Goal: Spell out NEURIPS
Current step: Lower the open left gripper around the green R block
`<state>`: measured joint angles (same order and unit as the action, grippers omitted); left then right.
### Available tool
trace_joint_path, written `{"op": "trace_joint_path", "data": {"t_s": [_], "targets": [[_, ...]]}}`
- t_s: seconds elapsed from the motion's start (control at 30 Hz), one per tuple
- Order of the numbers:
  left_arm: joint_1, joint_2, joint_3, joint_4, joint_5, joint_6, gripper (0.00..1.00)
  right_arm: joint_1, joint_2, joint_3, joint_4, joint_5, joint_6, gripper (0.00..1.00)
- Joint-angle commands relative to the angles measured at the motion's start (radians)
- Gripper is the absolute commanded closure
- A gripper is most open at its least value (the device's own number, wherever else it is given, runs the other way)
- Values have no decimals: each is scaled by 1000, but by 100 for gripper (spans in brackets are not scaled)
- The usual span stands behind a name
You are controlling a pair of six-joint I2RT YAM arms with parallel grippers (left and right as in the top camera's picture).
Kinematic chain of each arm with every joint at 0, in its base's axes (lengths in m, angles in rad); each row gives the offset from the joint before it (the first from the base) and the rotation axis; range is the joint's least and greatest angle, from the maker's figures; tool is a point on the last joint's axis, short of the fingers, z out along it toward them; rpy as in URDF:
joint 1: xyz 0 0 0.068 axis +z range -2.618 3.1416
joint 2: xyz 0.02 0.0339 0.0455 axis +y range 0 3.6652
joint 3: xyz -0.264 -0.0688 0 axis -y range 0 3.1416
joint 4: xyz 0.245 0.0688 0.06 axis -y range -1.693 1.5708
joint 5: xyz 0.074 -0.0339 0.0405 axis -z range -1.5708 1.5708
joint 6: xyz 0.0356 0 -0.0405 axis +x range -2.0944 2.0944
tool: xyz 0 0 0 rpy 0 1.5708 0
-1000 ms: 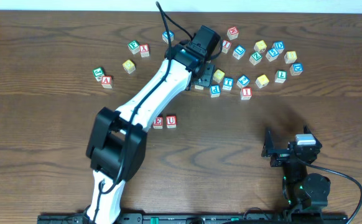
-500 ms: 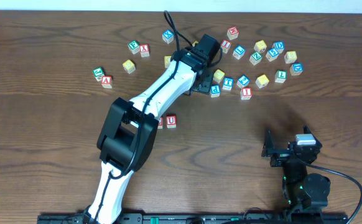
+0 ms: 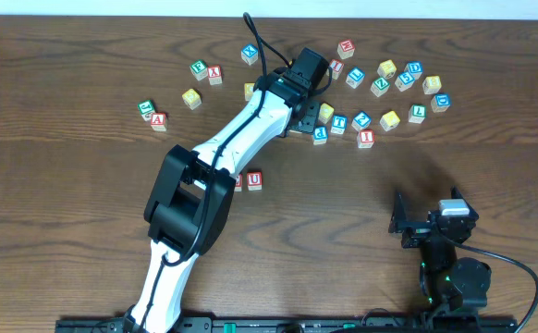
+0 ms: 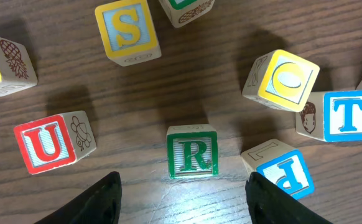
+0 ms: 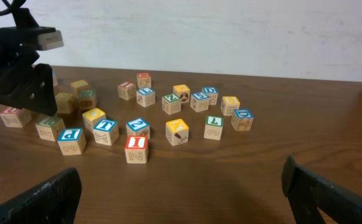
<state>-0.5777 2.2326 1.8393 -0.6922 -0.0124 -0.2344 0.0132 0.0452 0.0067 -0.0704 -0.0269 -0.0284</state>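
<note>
Dark wooden tabletop (image 3: 66,231) carries scattered alphabet cubes. Over the last second the left arm lowered a little toward the cluster. Its left end effector (image 4: 184,202) now hovers with fingers apart, the green R cube (image 4: 193,152) centred just ahead of the gap, likely the next letter after the laid red U cube (image 3: 254,179). The arm stretches long, wrist pitched down. The right end effector (image 5: 181,199) sits wide open, well apart.

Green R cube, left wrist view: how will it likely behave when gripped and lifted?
The green R cube looks like rigid wood with flat faces, so it probably won't deform or roll. It sits flat, so tipping seems unlikely. The blue P cube lies close beside it and may get nudged by the left gripper.
</note>
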Motion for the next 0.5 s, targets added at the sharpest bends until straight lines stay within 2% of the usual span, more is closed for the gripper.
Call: {"op": "trace_joint_path", "data": {"t_s": [0.0,0.47], "targets": [[0,19,20,3,2,14,40,-6,-3,-1,-5,-2,17,1],[-22,55,20,62,8,16,40,-6,-3,-1,-5,-2,16,1]]}}
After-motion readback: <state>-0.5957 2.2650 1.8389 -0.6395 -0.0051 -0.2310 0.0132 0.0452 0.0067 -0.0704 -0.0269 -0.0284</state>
